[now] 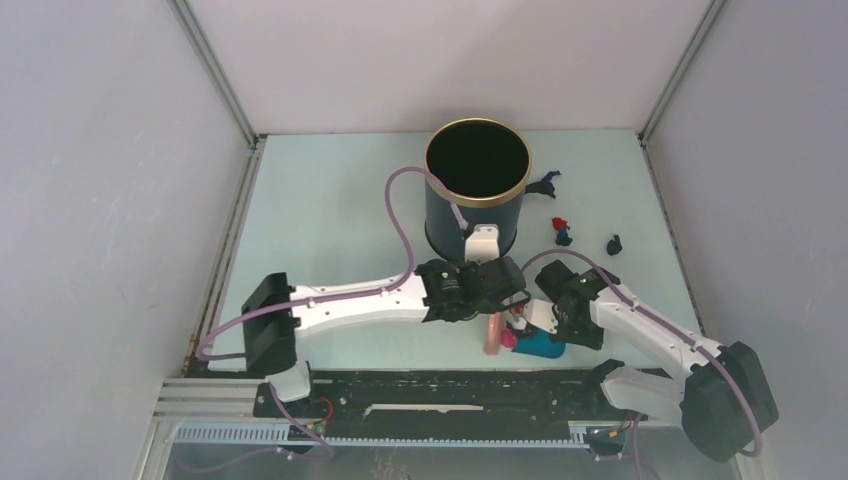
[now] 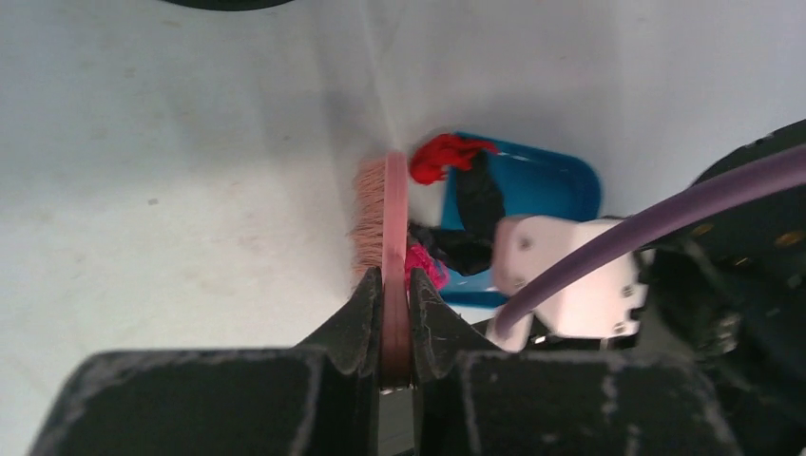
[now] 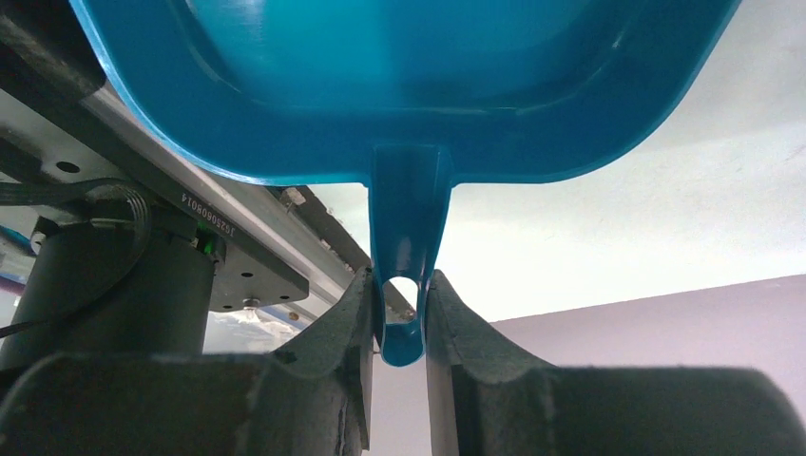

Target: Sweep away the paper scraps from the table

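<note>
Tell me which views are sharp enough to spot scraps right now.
Top external: sharp, evenly lit, paper scraps right of the bin clear. Left wrist: soft focus, brush bristles blurry. Right wrist: dustpan fills the frame, slight sheen, no scraps visible.

Paper scraps (image 2: 442, 157) lie between brush (image 2: 380, 214) and dustpan (image 2: 556, 185), before the bin (image 1: 478, 195).

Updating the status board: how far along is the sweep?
Partly done: red, black and magenta scraps sit at the blue dustpan. In hand: left end effector grips the pink brush, right end effector the dustpan handle. Left: loose scraps on the table right of the bin.
</note>
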Robot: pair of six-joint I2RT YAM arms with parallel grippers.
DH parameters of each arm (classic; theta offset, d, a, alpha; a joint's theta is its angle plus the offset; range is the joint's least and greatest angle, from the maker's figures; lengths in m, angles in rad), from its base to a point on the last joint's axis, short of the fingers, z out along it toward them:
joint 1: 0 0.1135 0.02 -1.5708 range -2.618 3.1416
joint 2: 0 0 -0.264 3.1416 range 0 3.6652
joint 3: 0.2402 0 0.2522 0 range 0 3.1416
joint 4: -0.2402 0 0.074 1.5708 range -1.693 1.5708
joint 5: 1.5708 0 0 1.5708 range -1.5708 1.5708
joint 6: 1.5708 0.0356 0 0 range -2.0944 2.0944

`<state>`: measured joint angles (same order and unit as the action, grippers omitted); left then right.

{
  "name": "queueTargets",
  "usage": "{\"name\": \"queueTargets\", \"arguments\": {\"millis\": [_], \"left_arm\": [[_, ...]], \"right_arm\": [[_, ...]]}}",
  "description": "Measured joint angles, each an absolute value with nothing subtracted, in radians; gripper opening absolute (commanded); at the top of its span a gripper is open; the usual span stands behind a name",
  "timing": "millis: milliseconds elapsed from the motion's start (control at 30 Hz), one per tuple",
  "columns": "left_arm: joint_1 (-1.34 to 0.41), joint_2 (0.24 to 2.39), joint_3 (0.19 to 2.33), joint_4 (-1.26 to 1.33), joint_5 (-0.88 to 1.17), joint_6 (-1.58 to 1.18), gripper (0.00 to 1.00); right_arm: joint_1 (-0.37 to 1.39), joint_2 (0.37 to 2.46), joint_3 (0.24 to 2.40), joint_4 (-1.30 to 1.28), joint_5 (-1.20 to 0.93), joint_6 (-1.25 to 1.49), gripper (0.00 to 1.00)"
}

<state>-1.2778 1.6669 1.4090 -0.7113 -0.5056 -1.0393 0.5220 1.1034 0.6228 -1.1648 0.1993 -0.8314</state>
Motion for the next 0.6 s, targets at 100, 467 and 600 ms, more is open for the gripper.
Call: {"name": "queueTargets", "arguments": {"millis": [100, 467, 600], "left_arm": [[-1.278, 1.725, 1.458, -0.665, -0.481, -1.055, 0.00], [-1.277, 1.756, 1.489, -0.635, -0.458, -1.056, 0.00], [-1.279, 1.740, 1.481, -0.630, -0.466, -1.051, 0.00]], "right_arm": [[0.545, 1.103, 0.631, -1.158, 0.196, -0.820, 0.00], [0.542, 1.103, 0.631, -1.159, 0.164, -0.793, 0.00], [0.509, 1.091, 0.631, -1.149, 0.114, -0.786, 0.00]]}}
